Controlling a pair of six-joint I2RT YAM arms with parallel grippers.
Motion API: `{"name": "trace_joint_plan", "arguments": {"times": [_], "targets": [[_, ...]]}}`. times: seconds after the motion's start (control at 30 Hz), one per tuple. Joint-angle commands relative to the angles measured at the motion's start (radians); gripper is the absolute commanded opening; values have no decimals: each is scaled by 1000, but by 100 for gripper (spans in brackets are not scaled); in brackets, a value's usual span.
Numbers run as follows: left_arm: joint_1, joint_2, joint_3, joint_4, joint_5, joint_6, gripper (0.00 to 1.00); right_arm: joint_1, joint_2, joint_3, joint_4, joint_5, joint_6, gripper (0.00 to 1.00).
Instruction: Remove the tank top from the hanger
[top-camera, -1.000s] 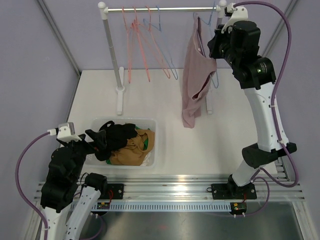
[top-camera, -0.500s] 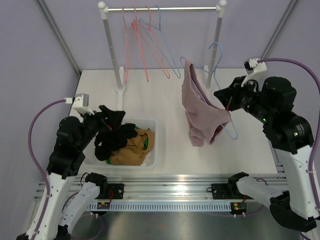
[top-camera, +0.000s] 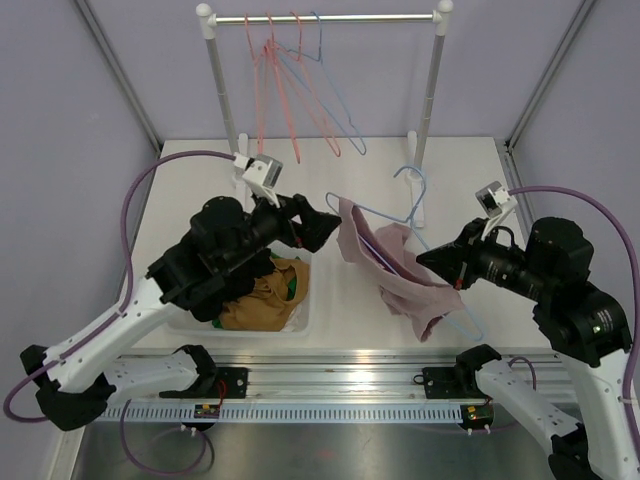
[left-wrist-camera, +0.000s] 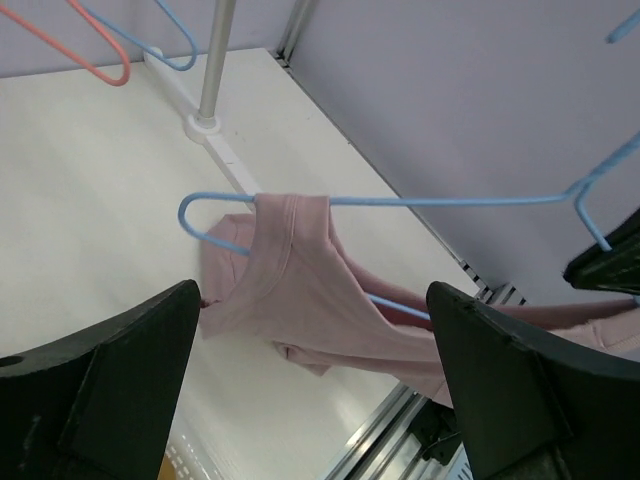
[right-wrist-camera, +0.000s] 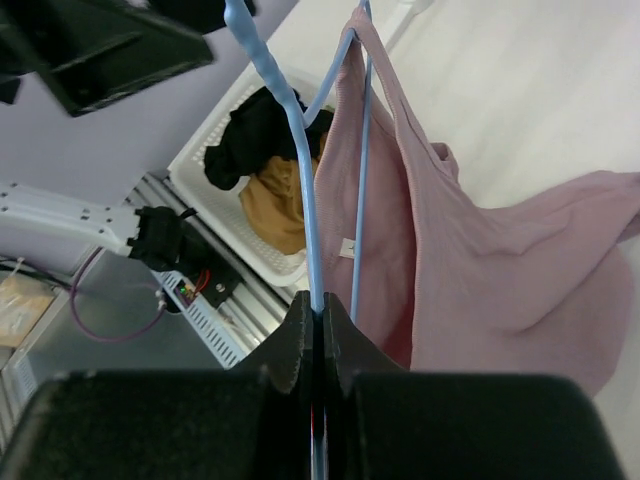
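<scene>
The pink tank top (top-camera: 410, 285) hangs on a blue hanger (top-camera: 375, 212), off the rail and tilted low over the table's right middle. My right gripper (top-camera: 428, 260) is shut on the hanger's wire, as the right wrist view shows, with the gripper (right-wrist-camera: 318, 305) pinching the hanger (right-wrist-camera: 290, 130) next to the tank top (right-wrist-camera: 480, 260). My left gripper (top-camera: 330, 228) is open and empty, just left of the top's upper strap. In the left wrist view my left gripper (left-wrist-camera: 312, 290) frames the tank top (left-wrist-camera: 310, 300) draped over the hanger (left-wrist-camera: 440, 201), apart from the cloth.
A clothes rack (top-camera: 330, 17) stands at the back with several empty pink and blue hangers (top-camera: 300, 90); its right post (top-camera: 428, 110) is just behind the held hanger. A white bin (top-camera: 305, 315) with black and mustard clothes sits under my left arm.
My right gripper lifted the hanger off the rail and carried it down and forward over the table. My left arm rose from the bin and reached right, up to the tank top.
</scene>
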Motion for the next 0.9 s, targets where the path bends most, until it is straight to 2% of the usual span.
{"name": "trace_joint_plan", "arguments": {"times": [0.0,0.1,0.23,0.27,0.4,0.47,0.5,0.63,0.77,0.87], "targets": [[-56,85,56,81,-78,48,99,0,-54,4,72,-123,33,0],[-93,149,78,85,-107,65,96,0,-74,4,61,-126,30,0],[-114,198,96,79,-147,81,72,0,-77,18,24,-109,17,0],[-114,204,98,82,-148,85,58,0,-77,18,21,-112,17,0],[-116,229,113,62,-176,79,19,0,-81,15,9,-63,-1,0],[-116,226,108,56,-183,78,10,0,-80,7,-2,-13,-9,0],[-116,224,108,55,-186,79,2,2,-78,3,-3,-2,-12,0],[-116,217,107,13,-272,70,0,0,-81,-22,-17,-14,-38,0],[-114,182,89,-46,-496,19,0,0,-117,-34,-48,-50,-81,0],[-99,155,61,-83,-602,-37,0,2,-163,-46,-79,-78,-107,0]]}}
